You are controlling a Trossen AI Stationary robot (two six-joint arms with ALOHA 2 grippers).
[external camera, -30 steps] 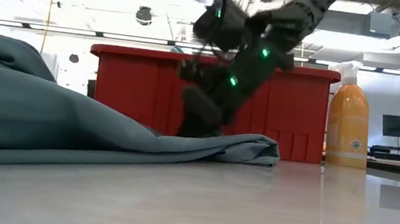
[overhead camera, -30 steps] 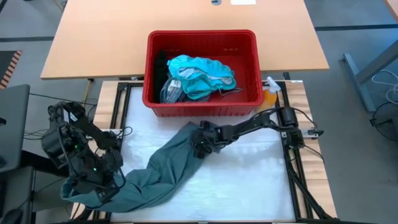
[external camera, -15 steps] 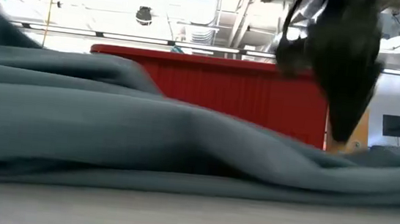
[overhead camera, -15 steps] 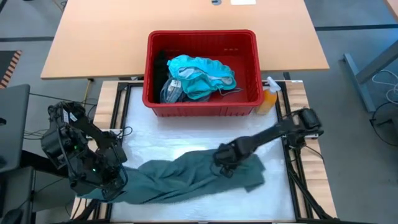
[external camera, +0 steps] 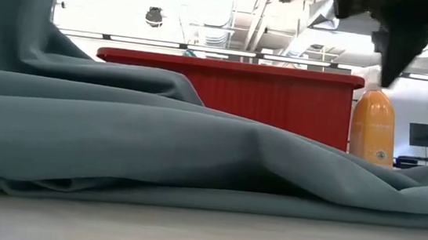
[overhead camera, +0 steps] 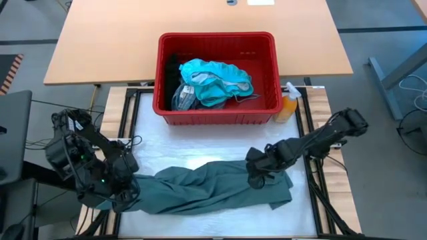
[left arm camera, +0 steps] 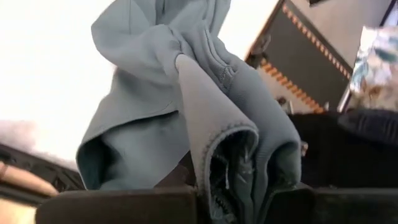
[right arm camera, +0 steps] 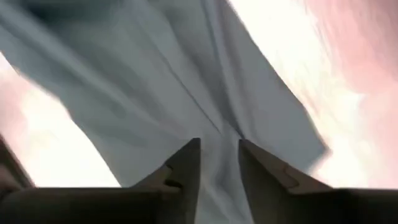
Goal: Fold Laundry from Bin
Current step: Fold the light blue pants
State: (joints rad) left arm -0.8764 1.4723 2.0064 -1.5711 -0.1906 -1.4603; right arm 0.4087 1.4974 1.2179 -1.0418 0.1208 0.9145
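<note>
The grey-green garment (overhead camera: 213,187) lies stretched across the lower middle of the high view on the white worktop (overhead camera: 200,140), running from the left tool (overhead camera: 123,193) at lower left to the right tool (overhead camera: 257,175) at centre right. The left tool is clamped on one end of the garment; its wrist view shows bunched folds of the cloth (left arm camera: 205,118) pinched between the dark fingers (left arm camera: 124,205). The right tool sits over the garment's other end, its two dark-tipped fingers (right arm camera: 183,165) a narrow gap apart with cloth (right arm camera: 155,81) right beneath them; whether they grip it I cannot tell. In the low view the garment (external camera: 155,154) fills the lower half of the frame in long folds, rising at upper left, with the right arm dark at upper right. The red bin (overhead camera: 170,107) stands in the upper middle of the high view, just beyond the garment, holding a bright teal garment (overhead camera: 217,80), a blue-grey striped cloth (overhead camera: 183,97) and a black garment (overhead camera: 173,67). An orange spray bottle (overhead camera: 288,103) stands just beside the bin's right side.
</note>
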